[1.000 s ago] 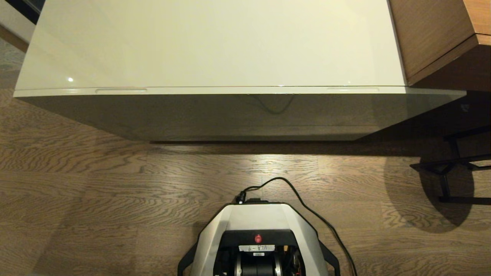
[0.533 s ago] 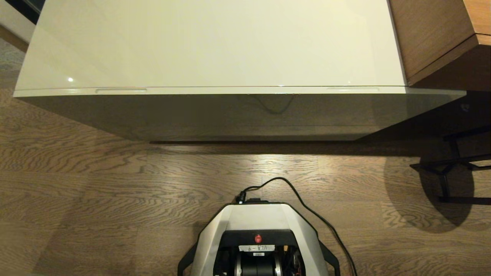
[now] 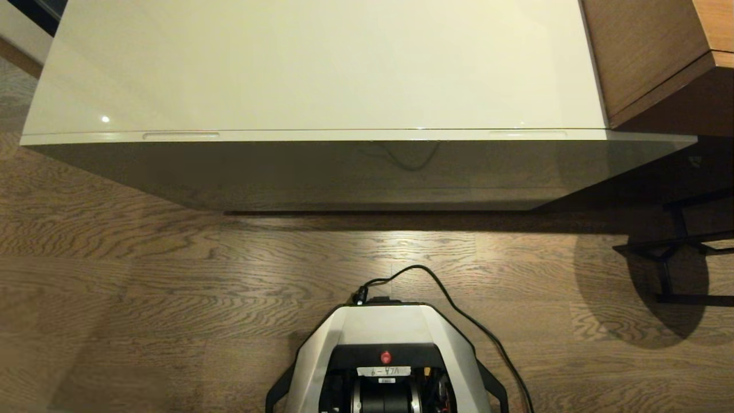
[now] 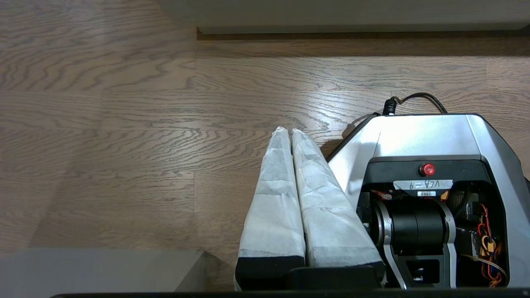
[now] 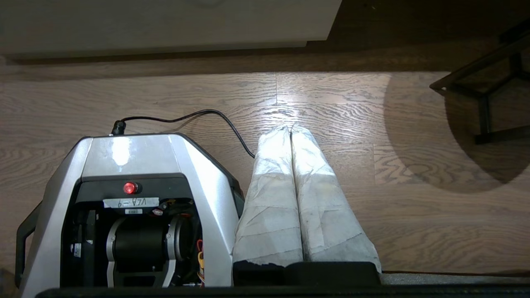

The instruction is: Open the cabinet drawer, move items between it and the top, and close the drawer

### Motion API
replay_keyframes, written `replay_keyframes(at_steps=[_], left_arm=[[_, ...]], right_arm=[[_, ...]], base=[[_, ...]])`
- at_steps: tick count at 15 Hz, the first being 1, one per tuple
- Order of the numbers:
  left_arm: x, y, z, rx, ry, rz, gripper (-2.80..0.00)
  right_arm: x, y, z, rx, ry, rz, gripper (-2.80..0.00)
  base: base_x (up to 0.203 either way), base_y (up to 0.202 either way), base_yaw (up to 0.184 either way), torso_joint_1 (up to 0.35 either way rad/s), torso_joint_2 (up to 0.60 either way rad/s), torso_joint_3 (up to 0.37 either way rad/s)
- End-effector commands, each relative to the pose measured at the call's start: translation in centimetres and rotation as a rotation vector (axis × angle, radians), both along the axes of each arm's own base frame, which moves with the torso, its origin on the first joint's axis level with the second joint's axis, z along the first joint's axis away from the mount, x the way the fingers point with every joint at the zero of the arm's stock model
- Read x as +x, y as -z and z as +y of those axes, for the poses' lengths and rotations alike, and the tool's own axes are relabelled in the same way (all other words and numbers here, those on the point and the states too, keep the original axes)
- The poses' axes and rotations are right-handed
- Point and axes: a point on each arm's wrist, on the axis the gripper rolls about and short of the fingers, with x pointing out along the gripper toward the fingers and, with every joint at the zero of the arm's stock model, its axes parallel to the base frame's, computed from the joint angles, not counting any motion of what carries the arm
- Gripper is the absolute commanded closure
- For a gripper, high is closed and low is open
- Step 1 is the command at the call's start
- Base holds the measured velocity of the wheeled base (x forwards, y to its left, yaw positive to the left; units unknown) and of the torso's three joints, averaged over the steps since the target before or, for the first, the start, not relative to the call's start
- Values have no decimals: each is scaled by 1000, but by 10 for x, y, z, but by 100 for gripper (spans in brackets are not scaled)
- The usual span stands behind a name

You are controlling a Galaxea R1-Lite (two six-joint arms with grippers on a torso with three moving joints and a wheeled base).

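Facing the closed cabinet drawer (image 3: pixel 367 135), both empty pinched-shut grippers, left gripper (image 4: pixel 291 131) and right gripper (image 5: pixel 290 128), should reach squarely for its slots.

Honestly nothing's changed since a second ago: my left gripper (image 4: pixel 291 131) and right gripper (image 5: pixel 290 128) haven't budged, and the drawer (image 3: pixel 355 136) hasn't either.

Silver base (image 3: pixel 387 327) w/ red button (image 3: pixel 386 357) – black cable (image 3: pixel 459 310), white-wrapped fingers (image 4: pixel 285 198).
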Motion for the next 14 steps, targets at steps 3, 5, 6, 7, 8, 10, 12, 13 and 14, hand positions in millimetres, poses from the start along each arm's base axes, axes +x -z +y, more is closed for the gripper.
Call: replay_keyframes(at_steps=[3, 5, 6, 7, 8, 10, 12, 13, 14], left_arm=[[0, 0, 0, 0, -3, 1, 0], [0, 0, 0, 0, -1, 1, 0], [0, 0, 0, 0, -1, 1, 0], [0, 0, 0, 0, -2, 1, 0], [0, 0, 0, 0, -1, 1, 0], [0, 0, 0, 0, -1, 1, 0], [0, 0, 0, 0, -1, 1, 0], [0, 0, 0, 0, -1, 1, 0], [0, 0, 0, 1, -2, 1, 0]], right_arm=[[0, 0, 0, -1, -2, 2, 0], [0, 0, 0, -1, 0, 2, 0], [0, 0, 0, -1, -2, 2, 0], [0, 0, 0, -1, 0, 2, 0], [0, 0, 0, 1, -1, 2, 0], [0, 0, 0, -1, 0, 2, 0], [0, 0, 0, -1, -1, 2, 0], [0, 0, 0, -1, -2, 2, 0], [0, 0, 0, 1, -2, 2, 0]], base=[[0, 0, 0, 0, 0, 0], [0, 0, 0, 0, 0, 0], [0, 0, 0, 0, 0, 0], [0, 0, 0, 0, 0, 0], [0, 0, 0, 0, 0, 0], [0, 0, 0, 0, 0, 0], [0, 0, 0, 0, 0, 0], [0, 0, 0, 0, 0, 0], [0, 0, 0, 0, 0, 0]])
